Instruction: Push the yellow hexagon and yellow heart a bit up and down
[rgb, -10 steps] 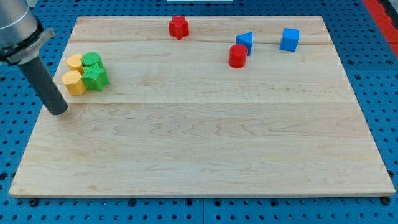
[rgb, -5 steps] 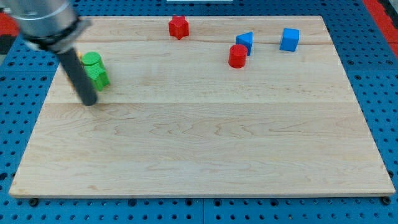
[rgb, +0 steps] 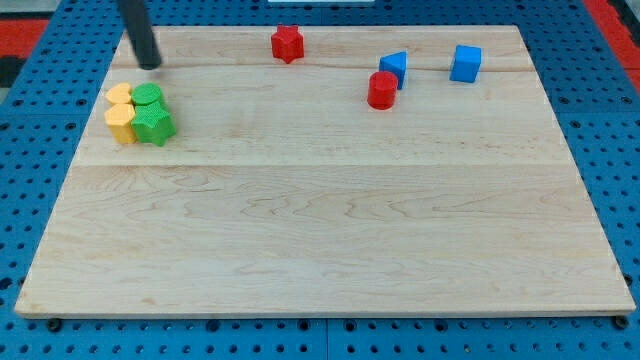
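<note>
The yellow heart (rgb: 119, 96) and the yellow hexagon (rgb: 120, 124) sit close together near the board's left edge, the heart above the hexagon. Two green blocks touch them on the right: a green cylinder (rgb: 148, 97) and a green star (rgb: 152, 124). My tip (rgb: 150, 65) is moving across the board near the view's top left, above the cluster and apart from it, a short way above the green cylinder.
A red star (rgb: 287, 43) sits near the top edge. A red cylinder (rgb: 382, 90), a blue triangle (rgb: 394, 67) and a blue cube (rgb: 465, 63) sit at the top right. The wooden board (rgb: 330, 220) lies on a blue pegboard.
My tip swept from the lower left of the cluster, past its bottom, up to above it. The yellow blocks shifted slightly and stay beside the green ones.
</note>
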